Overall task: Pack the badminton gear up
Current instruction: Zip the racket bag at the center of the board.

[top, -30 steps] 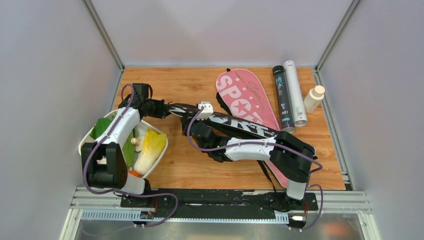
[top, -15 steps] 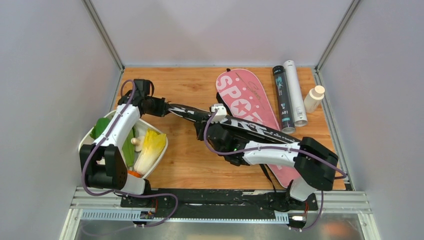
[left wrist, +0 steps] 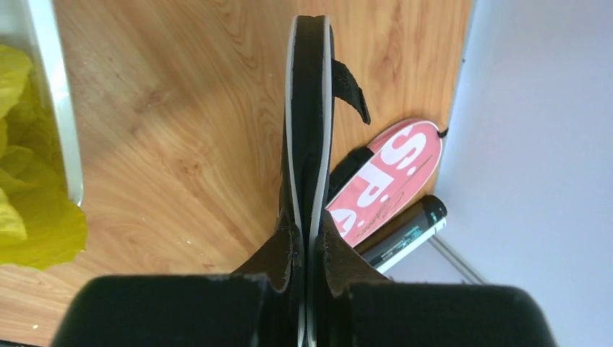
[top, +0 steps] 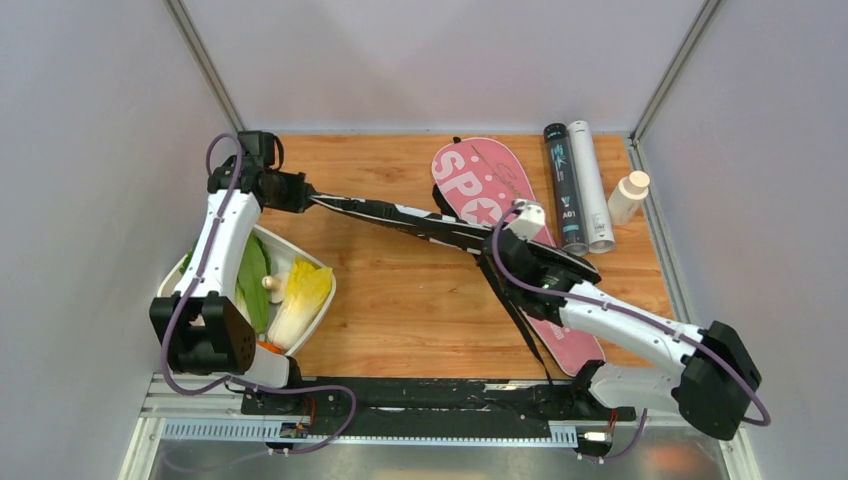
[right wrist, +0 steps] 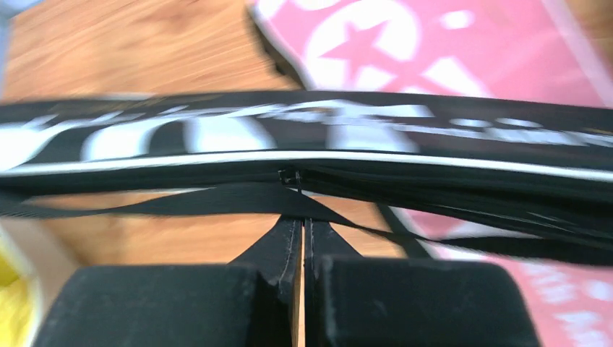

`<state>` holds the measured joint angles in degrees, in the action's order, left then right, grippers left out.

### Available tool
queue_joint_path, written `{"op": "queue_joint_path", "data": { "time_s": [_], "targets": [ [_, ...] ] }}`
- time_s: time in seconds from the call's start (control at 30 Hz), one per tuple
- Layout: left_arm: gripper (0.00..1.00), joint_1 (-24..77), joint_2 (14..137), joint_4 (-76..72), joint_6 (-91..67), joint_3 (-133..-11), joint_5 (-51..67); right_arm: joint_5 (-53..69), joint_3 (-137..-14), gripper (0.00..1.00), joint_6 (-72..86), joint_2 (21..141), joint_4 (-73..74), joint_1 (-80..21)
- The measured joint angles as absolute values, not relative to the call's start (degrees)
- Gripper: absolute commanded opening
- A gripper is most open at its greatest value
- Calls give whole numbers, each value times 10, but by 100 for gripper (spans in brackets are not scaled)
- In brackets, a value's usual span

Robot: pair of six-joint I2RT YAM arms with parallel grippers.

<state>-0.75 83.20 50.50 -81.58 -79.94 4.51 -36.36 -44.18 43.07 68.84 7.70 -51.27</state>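
At the back of a wooden worktop, two robot arms hold a black racket bag stretched on edge between them. The bag runs from the far-left corner across to the pink "SPORT" racket bag.

The left claw is clamped narrowly on the bag's tapered left end. In the left wrist view its fingers press against both sides of the white-piped edge.

The right claw meets the bag near its right end, above the pink bag. In the right wrist view its fingertips are pressed fully together just under the zipper seam, where a thin black strap crosses them. They appear to pinch the small zipper tab, though the blurred picture leaves the exact hold unclear.

The pink bag lies flat, angled from the back edge toward the near right. A black tube and a white tube lie side by side just to its right. A small white bottle with a tan cap stands beside the tubes. A white tray of vegetables sits at the left, under the left arm.
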Motion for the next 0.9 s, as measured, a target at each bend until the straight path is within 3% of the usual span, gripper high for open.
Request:
{"op": "queue_joint_path", "data": {
  "time_s": [0.33, 0.8, 0.9],
  "targets": [
    [0, -34, 863, 559, -820, -839, 39, -349, -415, 0, 443, 606, 223, -286],
    [0, -183, 891, 650, -762, -914, 47, -314, -415, 0, 425, 542, 246, -22],
    [0, -202, 894, 648, -750, -930, 49, -305, -415, 0, 409, 541, 243, -4]
  ]
}}
